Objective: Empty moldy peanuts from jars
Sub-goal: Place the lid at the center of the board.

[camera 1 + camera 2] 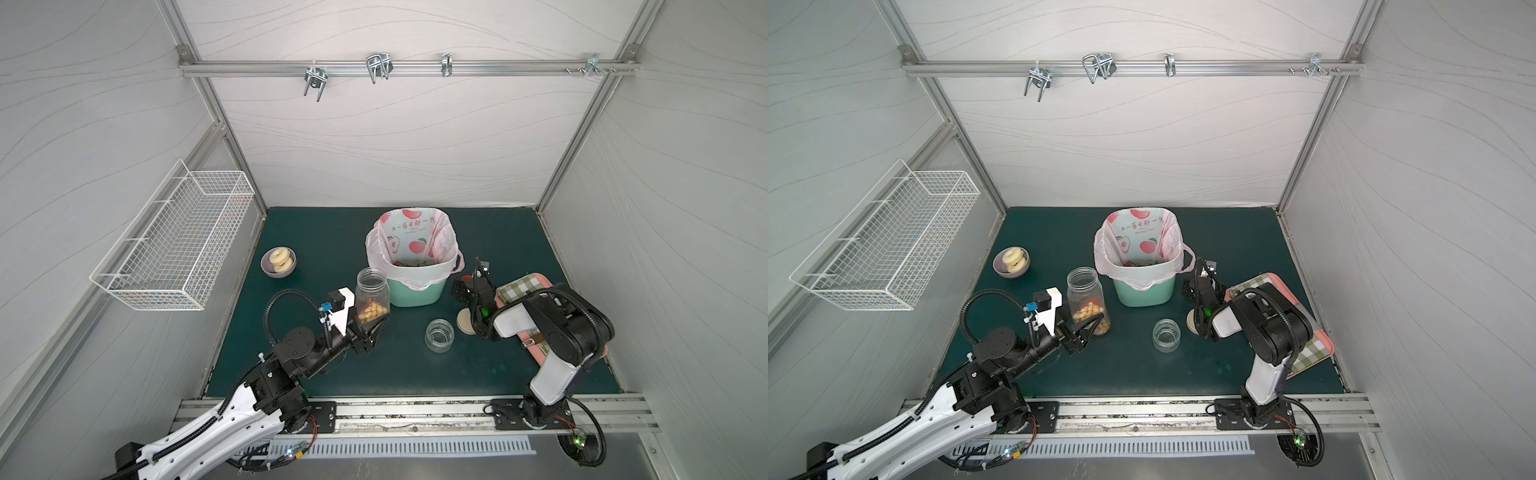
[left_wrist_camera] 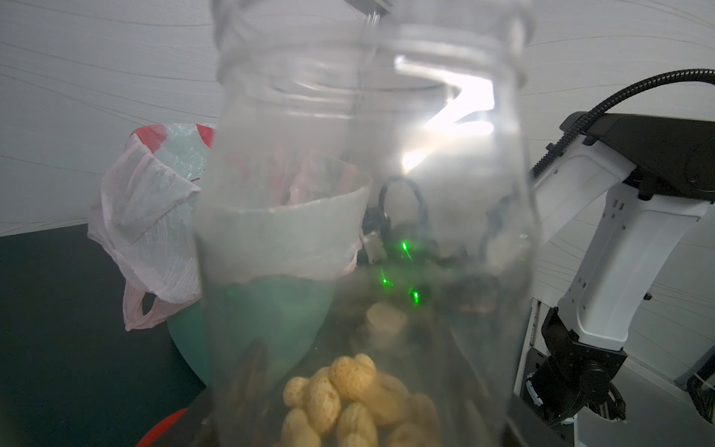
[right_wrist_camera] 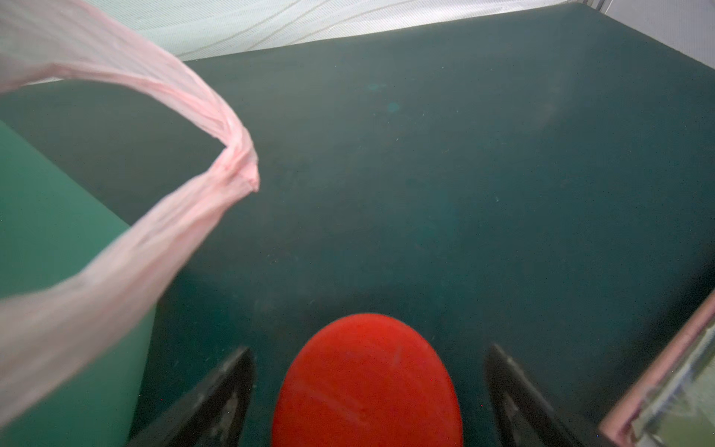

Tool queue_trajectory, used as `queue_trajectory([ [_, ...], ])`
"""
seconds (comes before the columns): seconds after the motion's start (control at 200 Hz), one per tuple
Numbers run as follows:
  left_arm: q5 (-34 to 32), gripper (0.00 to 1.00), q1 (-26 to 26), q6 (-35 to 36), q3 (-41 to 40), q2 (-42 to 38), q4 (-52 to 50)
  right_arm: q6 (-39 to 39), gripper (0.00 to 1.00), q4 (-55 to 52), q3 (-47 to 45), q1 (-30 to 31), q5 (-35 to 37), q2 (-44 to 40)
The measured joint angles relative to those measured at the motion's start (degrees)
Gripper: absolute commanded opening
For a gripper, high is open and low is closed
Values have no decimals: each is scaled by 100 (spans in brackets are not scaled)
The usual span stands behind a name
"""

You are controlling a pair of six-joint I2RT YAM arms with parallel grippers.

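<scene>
Dark-green counter (image 1: 324, 249), mint bin (image 1: 415, 291) near its middle, lined with a pink fruit-print bag (image 1: 376, 249).

Your left hand (image 1: 380, 326) grips the tall jar (image 1: 372, 291) low on its body. The jar stands upright, its lid is off and its mouth is open, just beside the bin on the left-arm side. Peanuts (image 1: 372, 312) sit in a heap at its bottom; the left wrist view shows them through the glass, pale tan and oval.

Your right hand (image 3: 369, 350) is spread wide, down at the counter on the other side of the bin. A red lid (image 3: 367, 387) lies flat between its fingers (image 3: 232, 387), with bare counter showing on both sides of it; nothing is gripped. The bag's loose handle hangs close by, and the pink tray (image 3: 657, 367) edges in from the side.

A squat jar (image 1: 439, 334) stands open in front of the bin, and you can see no peanuts inside it. Its beige lid (image 1: 464, 322) lies just beside it, partly under your right arm.

Well apart, toward the left wall, a grey bowl (image 1: 266, 268) holds two ring pastries (image 1: 280, 257).
</scene>
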Motion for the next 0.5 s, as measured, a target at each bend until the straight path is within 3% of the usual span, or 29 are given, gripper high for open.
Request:
queue_trajectory([
  [0.5, 155, 31, 0, -39, 0, -37, 92, 348, 99, -2479, 109, -22, -1064, -2669],
])
